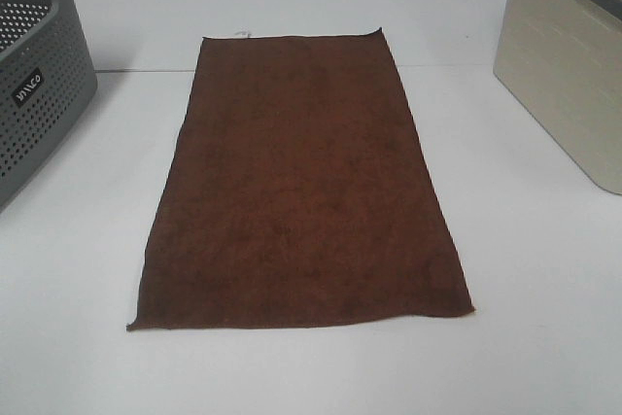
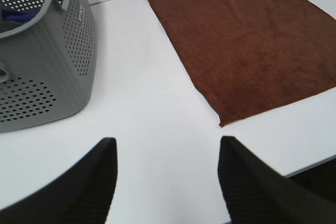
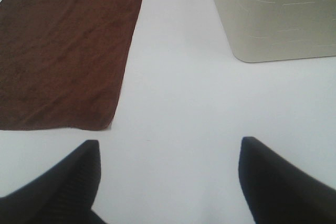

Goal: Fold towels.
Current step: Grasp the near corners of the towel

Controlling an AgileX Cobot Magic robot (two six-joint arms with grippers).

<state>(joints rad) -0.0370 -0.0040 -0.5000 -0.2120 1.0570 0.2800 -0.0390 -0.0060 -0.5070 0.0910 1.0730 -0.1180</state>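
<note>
The dark reddish-brown towel [image 1: 301, 187] lies flat and fully spread on the white table, long side running away from me, with a small white tag [image 1: 243, 34] at its far left corner. Neither gripper shows in the high view. In the left wrist view my left gripper [image 2: 167, 153] is open and empty above bare table, short of the towel's [image 2: 247, 40] near left corner. In the right wrist view my right gripper [image 3: 169, 153] is open and empty above bare table, beside the towel's [image 3: 65, 45] near right corner.
A grey perforated basket [image 1: 34, 75] stands at the far left of the table; it also shows in the left wrist view [image 2: 42, 61] with something blue inside. A beige bin [image 1: 569, 75] stands at the far right, and in the right wrist view [image 3: 273, 14].
</note>
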